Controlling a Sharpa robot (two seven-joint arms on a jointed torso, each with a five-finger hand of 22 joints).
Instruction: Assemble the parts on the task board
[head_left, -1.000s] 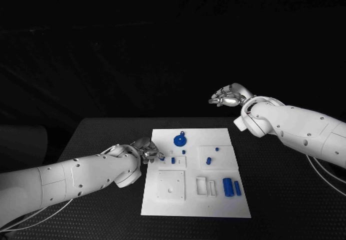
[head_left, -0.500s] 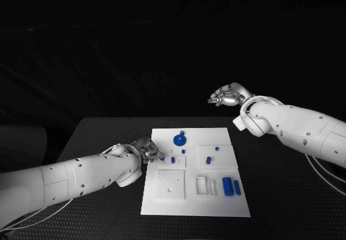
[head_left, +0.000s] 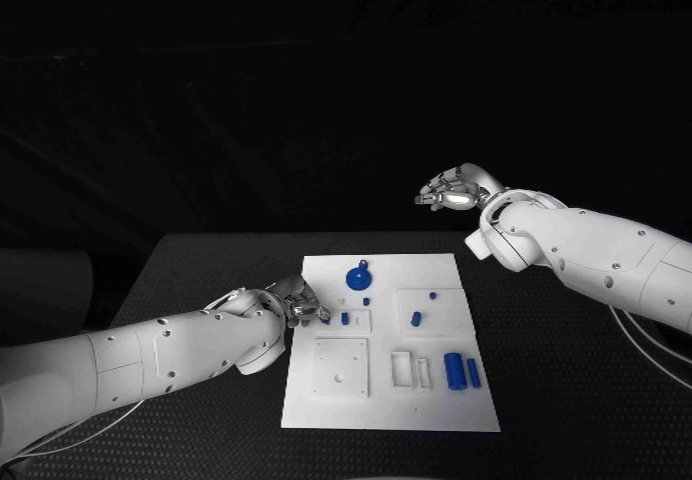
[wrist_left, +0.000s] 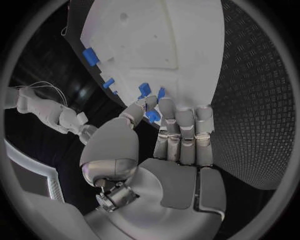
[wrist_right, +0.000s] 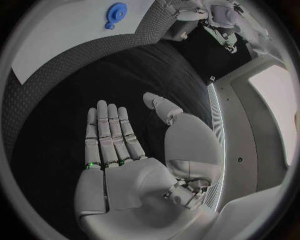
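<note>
We look down on a black textured table (head_left: 188, 270) with a flat white rectangular task board (head_left: 378, 410) lying at its middle. Our left silver many-fingered hand (head_left: 296, 303) rests at the board's left edge, about halfway along it. In the left wrist view this hand (wrist_left: 169, 135) pinches a small blue plastic part (wrist_left: 152, 116) between thumb and fingertips, right at the rim of the board (wrist_left: 181, 45).

On the board, a blue round gear-shaped part (head_left: 359, 276) sits near the far end, with a tiny blue peg (head_left: 366, 301) just below it. A small blue oblong part (head_left: 417, 320) lies in a square outline towards the right side. Two blue cylinders (head_left: 462, 373) lie side by side near the right edge, closer to us, beside a pair of narrow white rectangular frames (head_left: 411, 372). A larger white square plate (head_left: 340, 370) sits to the left of those frames.

Our right silver hand (head_left: 454, 190) is raised above the far side of the table, well apart from the board. In the right wrist view its (wrist_right: 125, 150) fingers are stretched out flat and apart, holding nothing, with the blue gear (wrist_right: 116, 9) far beyond them.
</note>
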